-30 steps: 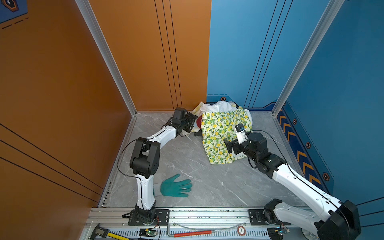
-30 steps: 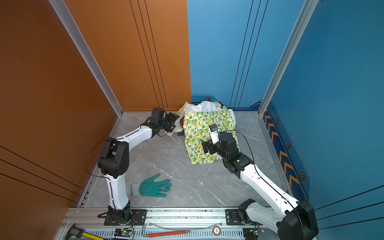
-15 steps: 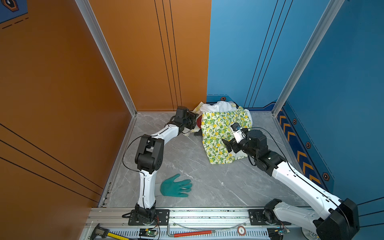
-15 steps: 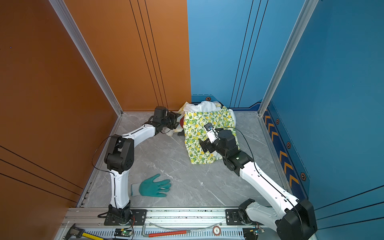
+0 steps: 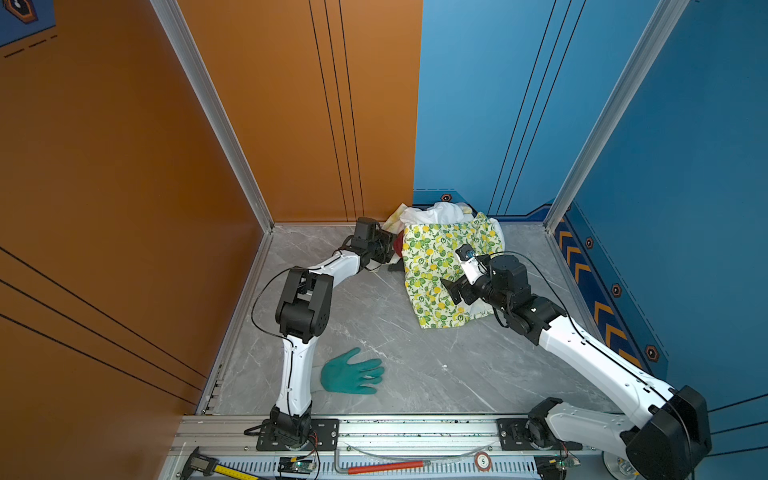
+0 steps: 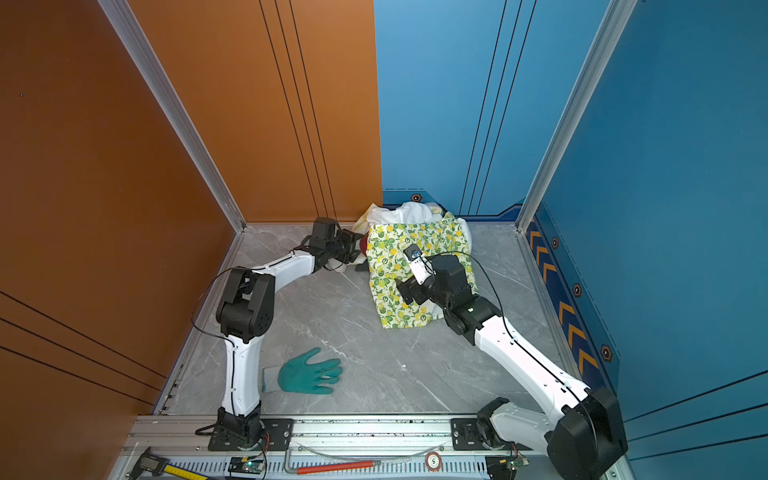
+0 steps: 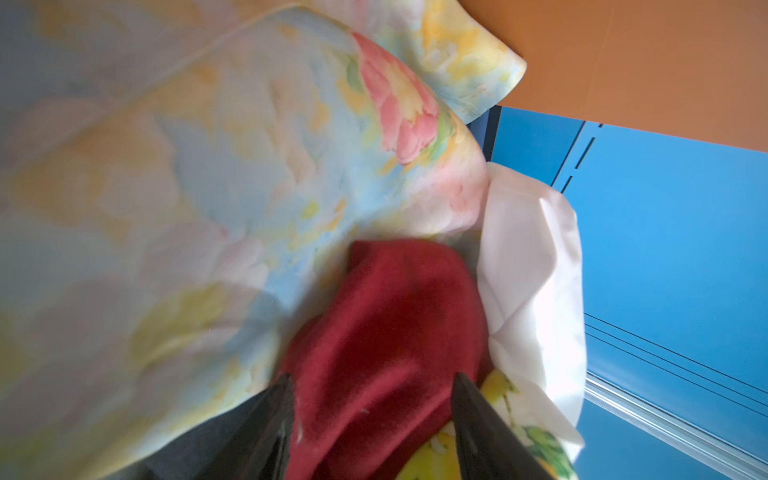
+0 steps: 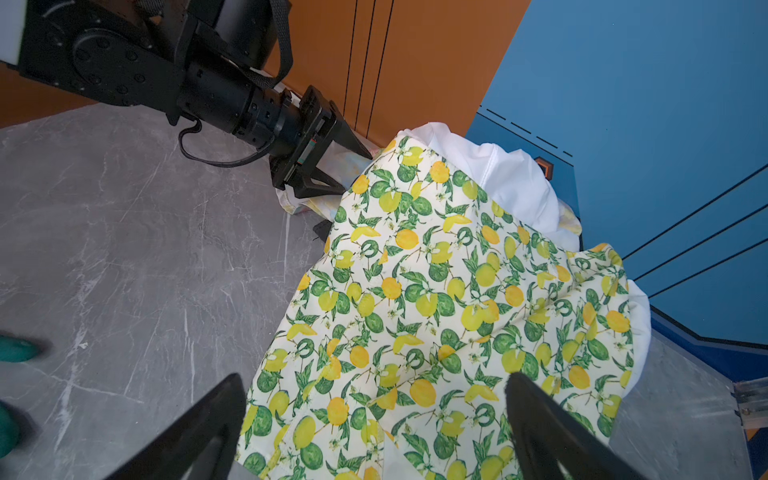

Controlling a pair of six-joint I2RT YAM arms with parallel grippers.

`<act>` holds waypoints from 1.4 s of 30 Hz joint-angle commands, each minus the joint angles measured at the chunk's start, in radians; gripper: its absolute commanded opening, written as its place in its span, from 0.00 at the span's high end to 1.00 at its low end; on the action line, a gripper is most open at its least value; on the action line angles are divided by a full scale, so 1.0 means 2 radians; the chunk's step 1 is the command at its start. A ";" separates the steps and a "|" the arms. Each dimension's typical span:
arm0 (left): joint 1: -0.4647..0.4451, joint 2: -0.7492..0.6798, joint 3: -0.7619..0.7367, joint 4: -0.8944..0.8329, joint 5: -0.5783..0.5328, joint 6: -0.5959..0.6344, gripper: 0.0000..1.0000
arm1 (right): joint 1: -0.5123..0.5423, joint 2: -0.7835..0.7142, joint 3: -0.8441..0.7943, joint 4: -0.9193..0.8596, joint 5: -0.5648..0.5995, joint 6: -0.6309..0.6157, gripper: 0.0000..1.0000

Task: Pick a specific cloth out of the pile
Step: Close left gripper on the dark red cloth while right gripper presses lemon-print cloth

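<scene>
Straddling a bunched fold of the cloth [image 7: 395, 332], the left gripper [image 7: 374, 382] has one black finger on each side. Dark red fabric lies in the gap but is not clamped yet, jaws well apart rather than together. The pile [image 5: 436, 216] sits at the far edge of the bench [image 5: 374, 316], about mid-way along, against the seam where the orange and blue walls meet. The cloth is on the pile's left flank, mostly buried. In both top views only a small red patch shows, right at the left gripper's tips. The pastel floral cloth [image 7: 208, 166] drapes over and beside it, the white cloth [image 7: 532, 270] touches its other side, and a corner of the lemon-print cloth [image 8: 415, 311] lies under it. The lemon print covers the front of the pile and spills toward the bench middle. The right gripper [image 8: 374, 399] has its jaws spread wide with nothing between them. It sits over the near part of the lemon print; can't tell whether it touches the fabric. The green glove [image 5: 353, 376] lies flat near the near edge, just beside the left arm's base and well apart from the pile.
</scene>
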 commanded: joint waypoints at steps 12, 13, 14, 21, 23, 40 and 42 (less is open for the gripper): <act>-0.011 0.046 0.049 0.021 0.009 -0.027 0.43 | -0.006 -0.004 0.007 -0.016 -0.003 -0.007 0.02; -0.012 0.049 0.051 0.021 0.008 -0.028 0.44 | -0.006 -0.005 0.006 -0.016 -0.002 -0.007 0.02; -0.012 0.051 0.054 0.023 0.008 -0.029 0.47 | -0.006 -0.007 0.006 -0.016 -0.002 -0.007 0.02; -0.015 0.060 0.065 0.035 -0.002 -0.030 0.81 | -0.008 -0.019 0.000 -0.017 0.006 -0.007 0.02; -0.015 0.061 0.073 0.035 -0.005 -0.025 0.86 | -0.008 -0.022 -0.002 -0.015 0.011 -0.005 0.02; -0.019 0.035 0.098 0.035 -0.013 0.000 1.00 | -0.022 -0.052 -0.024 0.020 0.047 0.018 0.02; -0.019 0.029 0.100 0.034 -0.014 0.008 1.00 | -0.025 -0.056 -0.026 0.024 0.047 0.023 0.02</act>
